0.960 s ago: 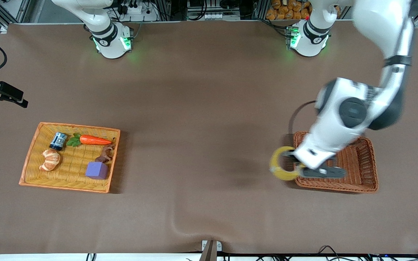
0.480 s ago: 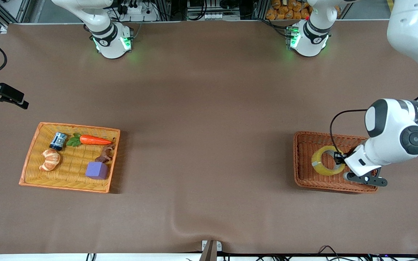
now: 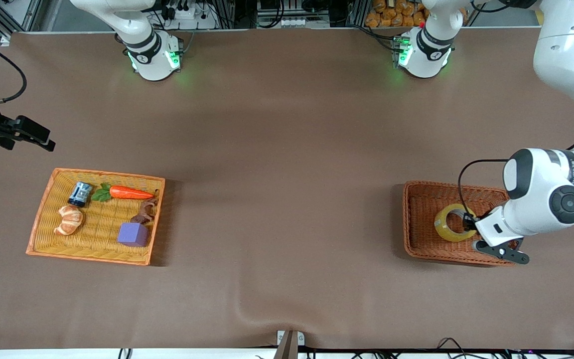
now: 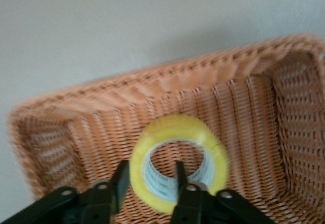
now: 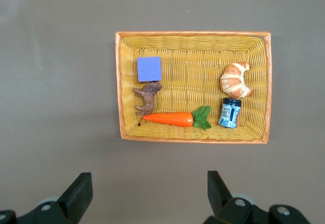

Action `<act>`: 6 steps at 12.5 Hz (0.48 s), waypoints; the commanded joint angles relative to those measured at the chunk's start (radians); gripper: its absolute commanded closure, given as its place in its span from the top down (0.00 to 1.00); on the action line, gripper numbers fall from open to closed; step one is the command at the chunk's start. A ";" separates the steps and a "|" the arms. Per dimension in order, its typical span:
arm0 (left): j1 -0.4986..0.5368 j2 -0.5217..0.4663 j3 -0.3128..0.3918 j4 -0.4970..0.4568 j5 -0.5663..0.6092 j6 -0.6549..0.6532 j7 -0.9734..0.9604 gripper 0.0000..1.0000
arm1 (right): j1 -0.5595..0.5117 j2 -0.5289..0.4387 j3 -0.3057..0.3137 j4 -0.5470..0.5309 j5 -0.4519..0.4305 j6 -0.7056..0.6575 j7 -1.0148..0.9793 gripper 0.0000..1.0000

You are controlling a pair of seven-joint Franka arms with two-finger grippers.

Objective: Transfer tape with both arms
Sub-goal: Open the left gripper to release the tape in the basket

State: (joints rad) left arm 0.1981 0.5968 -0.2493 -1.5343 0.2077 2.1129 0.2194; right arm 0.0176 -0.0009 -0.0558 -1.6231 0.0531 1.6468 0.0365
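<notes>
Left wrist view: my left gripper (image 4: 150, 176) is opening around the tape's (image 4: 179, 162) wall, one finger (image 4: 120, 183) outside the ring, the other inside.
Tape: I see it tilted over the brown wicker basket (image 3: 419, 219), right at the claw.
Right gripper (image 5: 147, 191): I hold it spread wide, holding nothing, waiting above the yellow tray (image 5: 193, 84).

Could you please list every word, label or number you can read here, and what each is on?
None can be read.
Blue jar: label print too small.
Tape, at the left gripper: greenish marks inside the core, blurred.
Left arm: lettering too small.
</notes>
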 commanded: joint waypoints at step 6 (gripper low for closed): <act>0.001 -0.357 -0.047 0.075 -0.075 -0.319 -0.156 1.00 | 0.005 -0.011 -0.004 -0.006 -0.004 0.001 0.019 1.00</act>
State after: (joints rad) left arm 0.1936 0.3159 -0.2987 -1.4516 0.1843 1.8920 0.1252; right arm 0.0182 -0.0009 -0.0574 -1.6228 0.0526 1.6464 0.0365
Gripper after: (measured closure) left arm 0.000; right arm 0.000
